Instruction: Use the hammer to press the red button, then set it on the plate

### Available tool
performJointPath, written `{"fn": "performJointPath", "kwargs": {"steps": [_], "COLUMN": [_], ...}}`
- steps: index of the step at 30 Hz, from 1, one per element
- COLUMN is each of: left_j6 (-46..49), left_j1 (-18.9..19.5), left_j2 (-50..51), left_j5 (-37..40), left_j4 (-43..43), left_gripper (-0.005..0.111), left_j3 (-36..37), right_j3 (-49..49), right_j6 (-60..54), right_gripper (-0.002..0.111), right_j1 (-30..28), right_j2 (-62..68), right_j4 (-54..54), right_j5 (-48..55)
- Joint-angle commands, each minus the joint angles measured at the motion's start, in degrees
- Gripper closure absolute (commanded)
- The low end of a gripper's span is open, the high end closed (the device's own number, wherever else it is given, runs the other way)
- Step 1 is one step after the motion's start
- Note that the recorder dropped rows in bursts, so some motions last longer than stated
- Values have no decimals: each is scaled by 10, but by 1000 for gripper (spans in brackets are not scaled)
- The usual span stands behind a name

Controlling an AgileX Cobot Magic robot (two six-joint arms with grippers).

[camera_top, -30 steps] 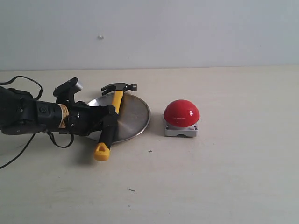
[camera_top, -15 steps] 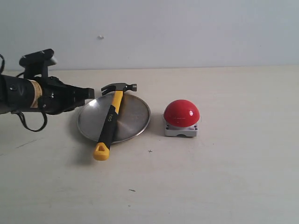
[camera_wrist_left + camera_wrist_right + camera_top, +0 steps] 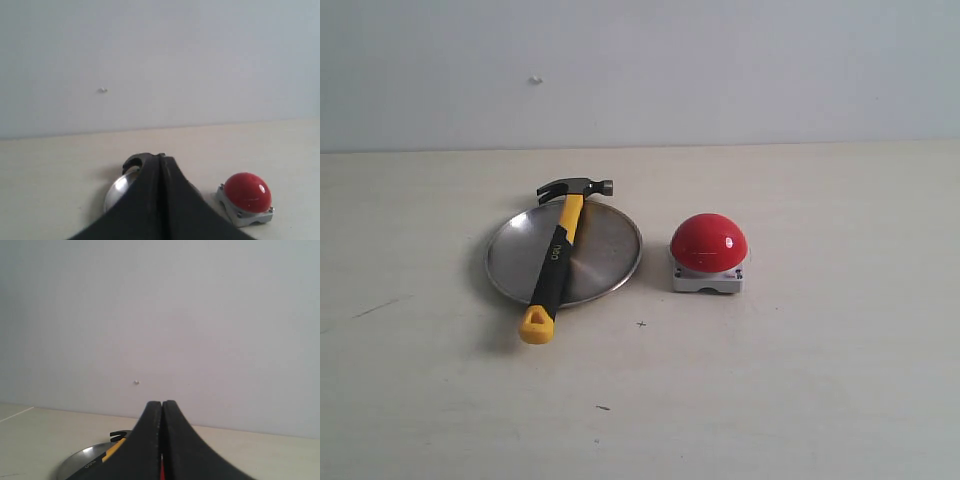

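- I am seeing the hammer [image 3: 555,262] lying across the plate [image 3: 605,250], left of the bench's [image 3: 800,380] middle. Its dark head is overhanging the rim on the back-edge side, and its yellow loop is hanging past the rim toward the front edge.
- The red button [image 3: 708,243] is sitting just beside the plate, on the right-edge side, apart from it.
- The left claw [image 3: 160,159] is showing its fingers pressed together with nothing between them. The right claw [image 3: 162,404] is closed the same way and is also empty.
- I am judging the main risk to be the hammer's perch. It is bridging the rim rather than lying inside the plate, so a knock to the bench or a rocking plate could slide it off.
- A closed claw coming back low over the plate could catch the overhanging head or loop and drag the hammer out.
- I am not able to tell from these views whether the button has been pressed, so I may be treating the task as finished too early.
- A second ago the left arm was reaching over the plate with its claw around the handle. Half a second ago it was pulling away toward the left edge, and now it is gone from the exterior view.
- The hammer is staying almost exactly where it was set down.
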Motion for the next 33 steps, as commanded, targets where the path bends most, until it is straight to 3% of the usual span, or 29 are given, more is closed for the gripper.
{"fn": "performJointPath", "kwargs": {"steps": [1,5,9,11,15,19,27,33], "left_j6": [2,-3,0,38,372,581,597,597], "left_j1": [0,0,0,0,0,0,0,0], "left_j2": [-154,-276,-340,-362,-399,-399,-399,-399], "left_j5": [68,98,91,90,87,68,27,97], "left_j4": [-11,-19,-24,-67,-368,-563,-571,-560], "left_gripper": [107,107,107,107,107,107,107,107], "left_j3": [58,88,112,125,162,203,251,251], "right_j3": [3,3,3,3,3,3,3,3], "right_j6": [-1,-1,-1,-1,-1,-1,-1,-1], "right_gripper": [108,108,108,108,108,108,108,108], "right_j1": [1,1,1,1,1,1,1,1], "right_j2": [-4,-4,-4,-4,-4,-4,-4,-4], "right_j4": [0,0,0,0,0,0,0,0], "right_j5": [-1,-1,-1,-1,-1,-1,-1,-1]}}
